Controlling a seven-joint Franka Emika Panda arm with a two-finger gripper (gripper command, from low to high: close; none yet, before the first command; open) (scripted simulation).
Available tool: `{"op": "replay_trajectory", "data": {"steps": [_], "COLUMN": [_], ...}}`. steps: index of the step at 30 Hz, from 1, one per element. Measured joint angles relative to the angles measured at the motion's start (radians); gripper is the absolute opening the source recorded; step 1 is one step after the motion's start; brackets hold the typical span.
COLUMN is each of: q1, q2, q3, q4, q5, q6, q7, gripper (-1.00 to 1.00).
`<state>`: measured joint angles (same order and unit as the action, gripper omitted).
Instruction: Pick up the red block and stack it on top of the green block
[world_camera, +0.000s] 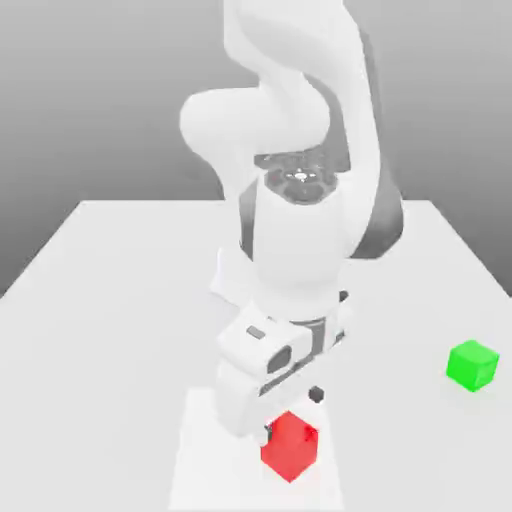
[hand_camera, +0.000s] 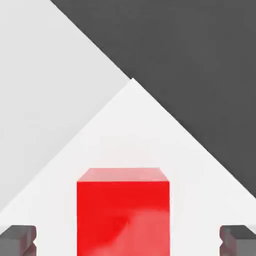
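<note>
Two open fingers (hand_camera: 17, 241) flank the red block (hand_camera: 123, 215), cropped in hand view; exterior view's green block (world_camera: 472, 366): its two o'clock.

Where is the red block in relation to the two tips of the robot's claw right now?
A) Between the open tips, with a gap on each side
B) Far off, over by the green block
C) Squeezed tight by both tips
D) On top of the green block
A: in the hand view the red block sits between the spread tips of the claw, with white surface visible on both sides.
</note>
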<state>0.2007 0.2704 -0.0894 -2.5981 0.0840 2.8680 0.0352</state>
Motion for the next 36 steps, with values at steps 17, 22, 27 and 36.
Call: {"op": "replay_trajectory", "data": {"steps": [17,22,27,36], "q1": [0.091,0.291,0.478,0.536], "q2": [-0.18,-0.229,-0.279,-0.089], "q3": [0.079,0.194,0.298,0.243], "q4": [-0.031,-0.043,-0.055,-0.049], "q5": [-0.062,-0.068,-0.073,-0.172], "q6": [-0.152,-0.189,-0.225,-0.045], "q7": [-0.014,-0.109,-0.206,-0.156], "gripper": [-1.0,-1.0,-1.0,1.0]}}
